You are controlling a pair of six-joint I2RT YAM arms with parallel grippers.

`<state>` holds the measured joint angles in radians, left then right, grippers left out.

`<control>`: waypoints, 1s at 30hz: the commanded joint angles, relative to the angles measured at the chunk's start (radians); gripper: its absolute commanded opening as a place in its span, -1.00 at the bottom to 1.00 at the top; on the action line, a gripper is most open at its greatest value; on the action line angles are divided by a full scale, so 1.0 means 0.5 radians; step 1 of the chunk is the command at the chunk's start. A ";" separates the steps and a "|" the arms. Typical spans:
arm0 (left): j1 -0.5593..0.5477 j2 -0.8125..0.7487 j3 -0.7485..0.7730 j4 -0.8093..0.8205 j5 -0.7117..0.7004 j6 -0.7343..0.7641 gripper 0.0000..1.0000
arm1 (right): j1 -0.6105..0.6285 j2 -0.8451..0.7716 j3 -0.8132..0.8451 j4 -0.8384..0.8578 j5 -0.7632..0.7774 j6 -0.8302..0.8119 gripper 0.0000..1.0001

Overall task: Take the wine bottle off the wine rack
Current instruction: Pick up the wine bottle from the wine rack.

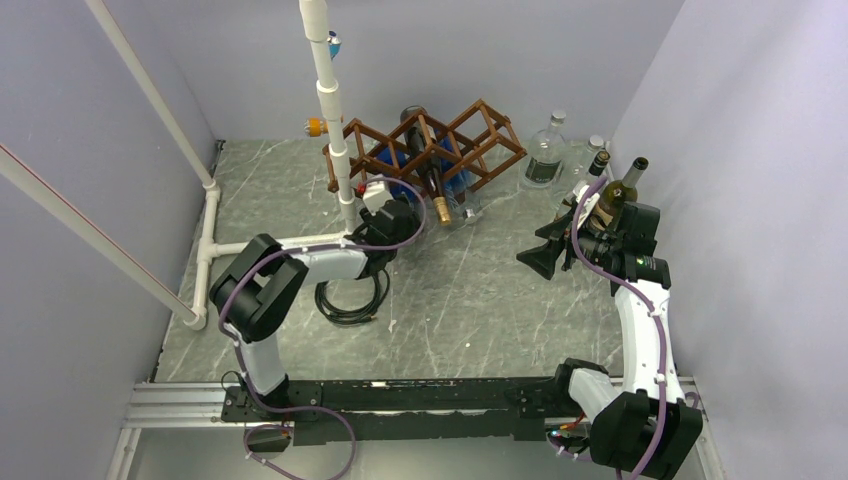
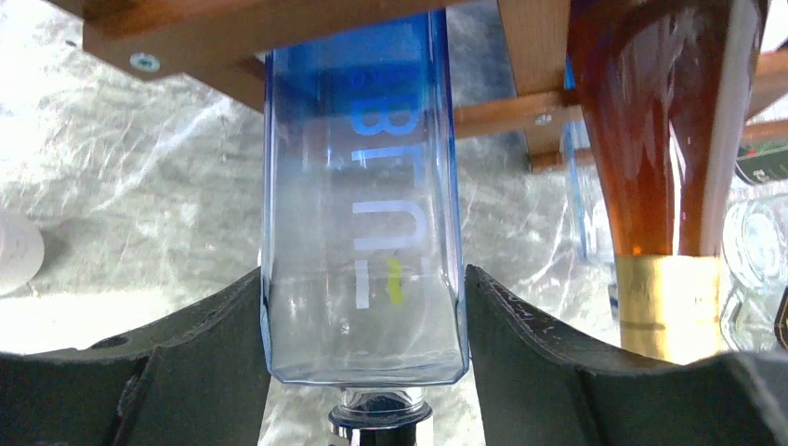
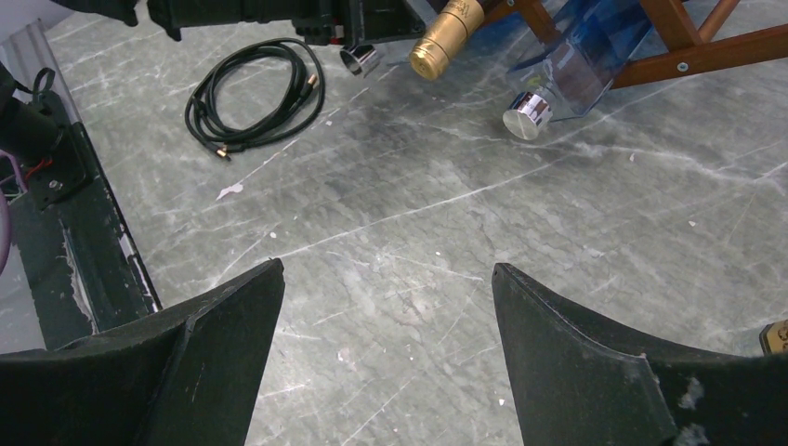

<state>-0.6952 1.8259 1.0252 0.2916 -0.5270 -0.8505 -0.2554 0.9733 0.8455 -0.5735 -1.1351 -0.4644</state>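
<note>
On a grey marbled table (image 1: pixel 480 300), at the back: rack (image 2: pixel 204 32), with blue bottle (image 2: pixel 358 186) lying in a lower cell, cap end toward the arms, just beside brown bottle (image 2: pixel 664 139) with gold foil on its neck. Pinched on both flat sides near the shoulder by left gripper (image 2: pixel 362 288), fingers touching the glass. Well apart to the right, high over bare table: right gripper (image 3: pixel 388 279), spread wide, holding nothing.

left arm (image 1: pixel 318 262), right arm (image 1: pixel 645 328): white links, black joints | purple cables (image 1: pixel 664 390) ran alongside | fingers (image 3: pixel 595 362) were matte black wedges
</note>
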 commanded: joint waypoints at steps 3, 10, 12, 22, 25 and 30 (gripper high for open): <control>-0.052 -0.171 -0.229 0.023 -0.089 0.046 -0.77 | 0.008 -0.021 -0.001 0.061 -0.033 -0.035 0.70; -0.097 -0.256 -0.422 0.121 -0.016 -0.071 -0.75 | 0.009 -0.020 -0.004 0.061 -0.034 -0.039 0.71; -0.098 -0.264 -0.443 0.119 0.004 -0.094 -0.73 | 0.009 -0.020 -0.004 0.059 -0.037 -0.042 0.70; -0.099 -0.203 -0.378 0.026 0.038 -0.096 -0.34 | 0.008 -0.020 -0.001 0.053 -0.038 -0.049 0.71; -0.095 -0.176 -0.364 0.010 0.051 -0.108 -0.13 | 0.010 -0.020 -0.001 0.052 -0.037 -0.052 0.71; -0.072 -0.146 -0.328 0.005 0.104 -0.067 0.04 | 0.014 -0.017 0.002 0.045 -0.036 -0.060 0.71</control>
<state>-0.7544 1.7290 0.8291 0.3580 -0.4595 -0.9131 -0.2531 0.9733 0.8455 -0.5735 -1.1351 -0.4713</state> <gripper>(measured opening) 0.691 0.850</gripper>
